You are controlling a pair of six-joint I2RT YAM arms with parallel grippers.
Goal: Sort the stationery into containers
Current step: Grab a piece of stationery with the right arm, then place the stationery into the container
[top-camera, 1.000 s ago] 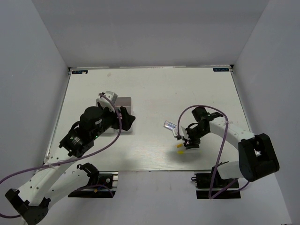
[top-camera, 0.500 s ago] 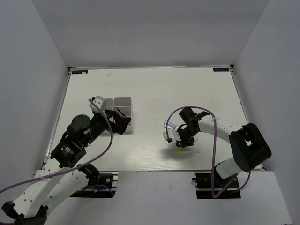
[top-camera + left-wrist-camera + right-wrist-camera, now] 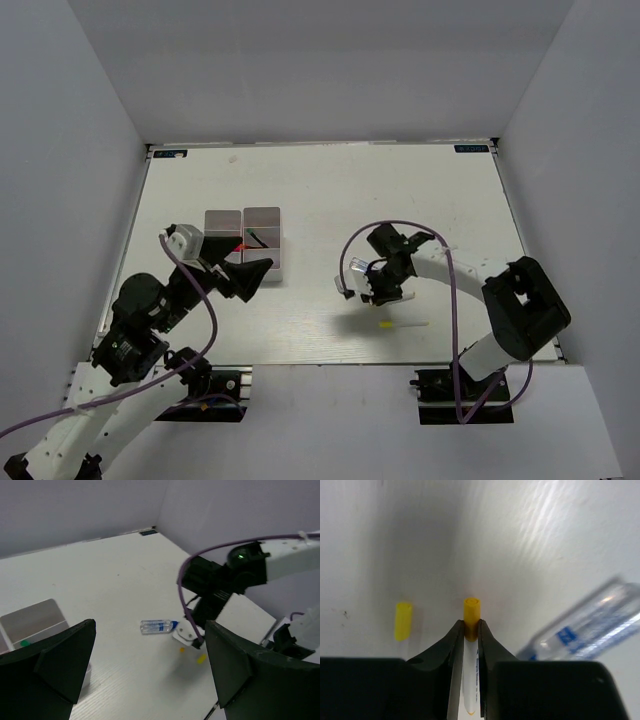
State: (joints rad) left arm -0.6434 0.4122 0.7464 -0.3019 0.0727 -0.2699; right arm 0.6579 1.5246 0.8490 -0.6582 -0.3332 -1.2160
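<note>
Worktop [image 3: 320,190] with the bins [image 3: 222,222] at left. The left claw [image 3: 252,272] hung spread wide and empty just beside them, apparently leaving the next pick to its partner. The right claw [image 3: 471,627], well apart from the bins, was clenched on a yellow-capped marker [image 3: 471,614] just behind the cap, likely for lifting. A tube [image 3: 585,630] and a second marker [image 3: 402,621] lay near.
</note>
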